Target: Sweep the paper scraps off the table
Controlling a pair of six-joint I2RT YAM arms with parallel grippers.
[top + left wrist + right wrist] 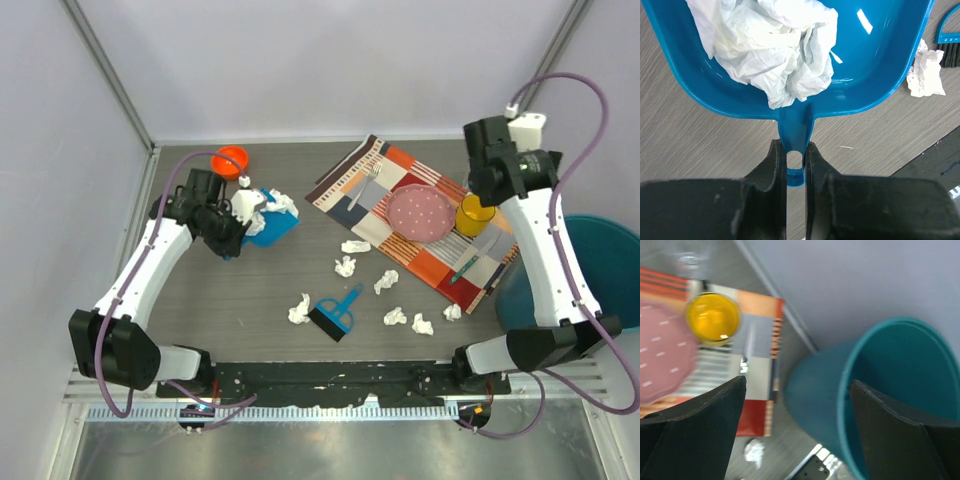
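Observation:
Several crumpled white paper scraps [345, 266] lie scattered on the dark grey table [250, 290], between its middle and the placemat's front edge. A blue dustpan [275, 228] at the back left holds a heap of white paper [775, 45]. My left gripper [796, 155] is shut on the dustpan's handle [796, 125] and shows in the top view as the left gripper [228, 232]. A small blue brush [335, 315] lies loose on the table near the front. My right gripper [797, 390] is open, empty and raised at the right gripper [487, 185], above the mat's right end.
A striped orange placemat [350, 185] at the back right carries a pink plate [420, 212], a yellow cup [475, 213] and a fork [370, 185]. A teal bin [610, 250] stands off the table's right side. An orange cup [231, 160] sits behind the dustpan. Pale walls enclose the table.

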